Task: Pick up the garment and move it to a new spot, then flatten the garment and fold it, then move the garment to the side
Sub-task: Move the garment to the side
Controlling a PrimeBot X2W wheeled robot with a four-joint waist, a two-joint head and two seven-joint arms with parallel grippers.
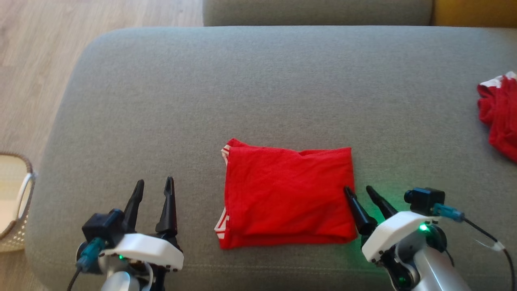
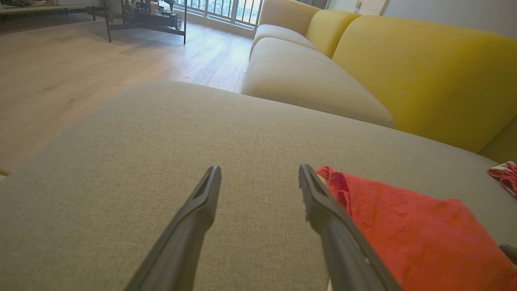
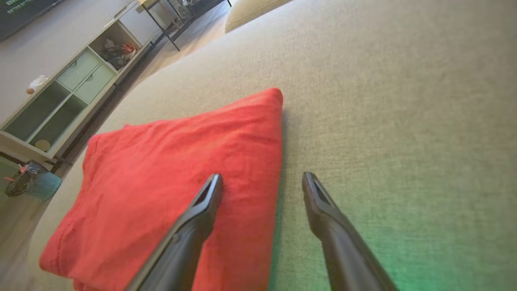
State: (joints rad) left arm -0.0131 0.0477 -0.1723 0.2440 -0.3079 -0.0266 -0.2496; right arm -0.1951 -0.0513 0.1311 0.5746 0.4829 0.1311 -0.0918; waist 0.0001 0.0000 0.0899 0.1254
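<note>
Both claws spread, empty: my left claw (image 1: 154,180) at 9 o'clock of garment (image 1: 286,194), right claw (image 1: 357,188) astride its 3 o'clock edge. Folding looks done; move aside remains.

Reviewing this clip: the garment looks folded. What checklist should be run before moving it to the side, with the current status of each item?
1. The garment is folded: ok, a flat rectangle on the grey cushion.
2. The left gripper is open and empty: ok, apart from the garment's left edge.
3. The right gripper is open: ok, it straddles the garment's right edge.
4. Garment gripped: not ok, neither gripper holds it.
5. Right gripper touching the fabric: cannot tell.
6. Bare cushion to the left: ok; another red cloth lies far right.
</note>
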